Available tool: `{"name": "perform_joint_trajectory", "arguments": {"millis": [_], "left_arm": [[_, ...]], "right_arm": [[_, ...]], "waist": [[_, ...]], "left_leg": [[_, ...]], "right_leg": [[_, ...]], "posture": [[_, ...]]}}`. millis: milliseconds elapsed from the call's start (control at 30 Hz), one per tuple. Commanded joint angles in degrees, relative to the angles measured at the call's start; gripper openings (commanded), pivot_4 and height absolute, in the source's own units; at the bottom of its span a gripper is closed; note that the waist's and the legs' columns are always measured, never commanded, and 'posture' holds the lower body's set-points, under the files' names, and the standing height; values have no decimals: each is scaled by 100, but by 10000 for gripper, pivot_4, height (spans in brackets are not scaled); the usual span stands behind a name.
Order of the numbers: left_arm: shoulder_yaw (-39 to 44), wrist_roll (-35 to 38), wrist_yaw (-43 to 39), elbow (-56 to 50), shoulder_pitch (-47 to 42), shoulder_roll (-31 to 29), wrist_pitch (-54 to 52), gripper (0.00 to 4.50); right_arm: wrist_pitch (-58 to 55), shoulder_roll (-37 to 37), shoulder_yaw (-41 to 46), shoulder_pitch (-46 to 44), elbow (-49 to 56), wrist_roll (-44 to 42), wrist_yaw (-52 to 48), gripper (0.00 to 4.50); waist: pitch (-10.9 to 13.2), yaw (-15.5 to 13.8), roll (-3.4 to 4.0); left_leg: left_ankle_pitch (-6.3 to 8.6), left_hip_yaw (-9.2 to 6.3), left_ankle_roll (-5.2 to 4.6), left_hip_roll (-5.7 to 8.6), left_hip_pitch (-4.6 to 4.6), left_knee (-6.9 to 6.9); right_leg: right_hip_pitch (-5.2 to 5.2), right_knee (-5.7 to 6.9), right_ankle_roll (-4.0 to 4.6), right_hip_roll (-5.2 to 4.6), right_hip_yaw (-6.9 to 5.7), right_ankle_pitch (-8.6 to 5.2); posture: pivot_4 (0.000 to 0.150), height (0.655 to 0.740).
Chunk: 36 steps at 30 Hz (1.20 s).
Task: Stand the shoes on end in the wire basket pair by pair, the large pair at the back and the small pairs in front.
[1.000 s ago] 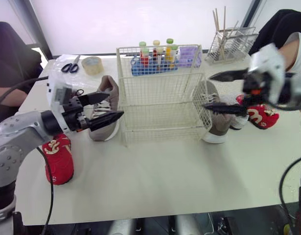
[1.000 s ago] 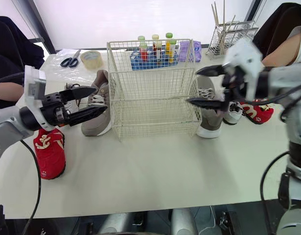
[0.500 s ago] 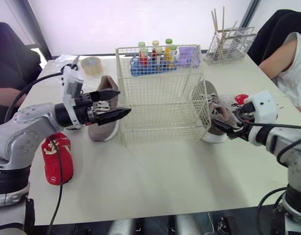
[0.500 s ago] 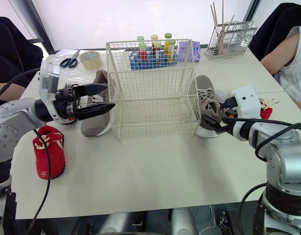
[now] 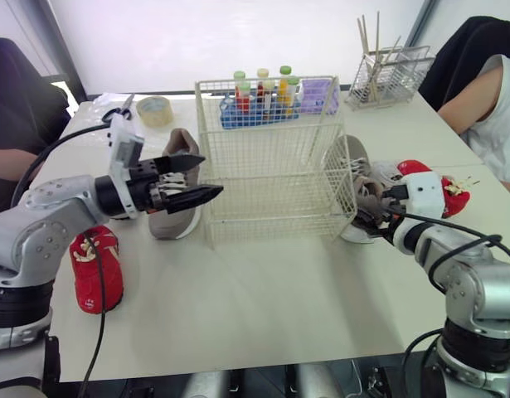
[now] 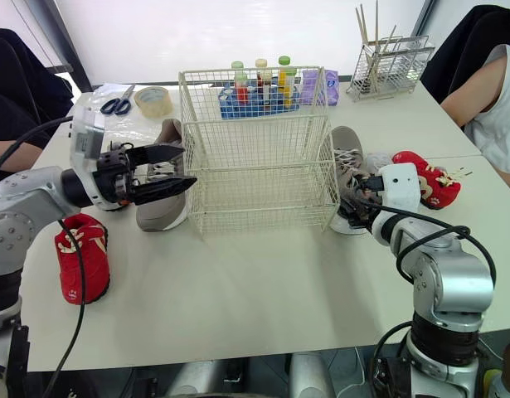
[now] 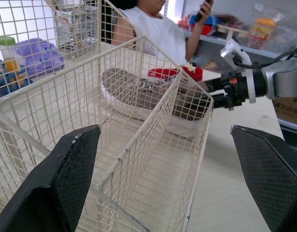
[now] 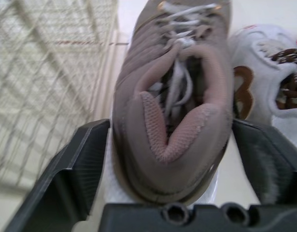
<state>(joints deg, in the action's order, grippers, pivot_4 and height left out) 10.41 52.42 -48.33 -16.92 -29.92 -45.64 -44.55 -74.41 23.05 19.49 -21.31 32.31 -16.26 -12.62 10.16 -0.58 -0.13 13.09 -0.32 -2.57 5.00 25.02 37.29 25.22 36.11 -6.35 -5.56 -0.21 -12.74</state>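
While the basket (image 5: 271, 157) is empty, we have both claws apart: right gripper (image 8: 171, 140) astride the brown shoe (image 8: 134, 82), left gripper (image 5: 211, 175) free; all pairs are left.

- Wire basket (image 5: 275, 157): cream, upright at mid-table, split by a wire divider.
- Left taupe shoe (image 5: 176, 195): flat on its sole, just beside the basket's left wall.
- Right taupe shoe (image 5: 362, 199): on its sole by the right wall, heel between the spread fingers of the right gripper (image 8: 170, 125).
- Left red shoe (image 5: 97, 269): sole down, well apart from the basket.
- Right red shoe (image 5: 433, 178): just past the white shoe (image 8: 264, 92).
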Motion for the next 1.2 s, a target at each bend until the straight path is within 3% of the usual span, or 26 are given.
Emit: {"name": "perform_joint_trajectory", "arguments": {"millis": [33, 100, 200, 333, 700, 833, 1033, 1200], "left_arm": [[231, 43, 58, -201, -13, -38, 14, 45000], [241, 41, 82, -222, -1, -37, 16, 45000], [238, 34, 102, -232, -1, -38, 27, 45000], [212, 3, 87, -182, -56, -42, 56, 45000], [202, -12, 59, -35, -307, 36, 73, 45000], [378, 189, 113, 223, -593, 69, -71, 45000], [787, 666, -54, 1240, -1475, -248, -605, 45000], [864, 651, -509, 2099, -2132, -888, -1027, 45000]], "right_arm": [[-8, -52, -67, -51, 72, -41, 66, 22877], [-35, -30, -51, -61, 96, -59, 79, 13217], [-63, 63, 38, -168, 94, -63, 97, 2112], [-88, 163, 262, -581, 50, -30, 211, 1736], [600, 260, 896, -2878, -464, -95, 641, 1736], [1650, 1188, 595, -3402, -910, -501, -639, 1736], [4109, 2705, -602, -3520, -1782, -675, -3786, 1736], [5730, 3102, -1365, -3867, -2402, -459, -5313, 1736]], "waist": [[0, 2, 0], [0, 2, 0], [0, 0, 0], [1, 3, 1], [6, 2, 8], [12, 4, 14], [11, 95, 9], [17, 174, 3]], "left_leg": [[0, 0, 0, 0, 0, 0], [0, 0, -1, 0, 0, -1], [0, 0, -1, 0, 0, -2], [0, 0, -2, 0, 0, -1], [-3, 0, 2, 0, 0, -8], [-3, 2, 0, 4, 0, -7], [18, 2, -37, -3, 0, -6], [21, 7, -42, -3, -6, 4]], "right_leg": [[0, 0, 0, 0, 0, 0], [1, 1, 0, 0, 0, 0], [1, 1, 0, 1, 0, 0], [1, 1, 0, 1, 0, 0], [6, 1, 0, 1, -2, 0], [5, 0, -1, 0, -2, 0], [2, -2, -5, 11, -12, -1], [-8, 0, -7, 11, -11, -1]], "posture": [[1500, 7400], [1500, 7400], [1500, 7400], [1500, 7400], [1500, 7400], [1500, 7400], [1500, 7400], [1500, 7400]]}}
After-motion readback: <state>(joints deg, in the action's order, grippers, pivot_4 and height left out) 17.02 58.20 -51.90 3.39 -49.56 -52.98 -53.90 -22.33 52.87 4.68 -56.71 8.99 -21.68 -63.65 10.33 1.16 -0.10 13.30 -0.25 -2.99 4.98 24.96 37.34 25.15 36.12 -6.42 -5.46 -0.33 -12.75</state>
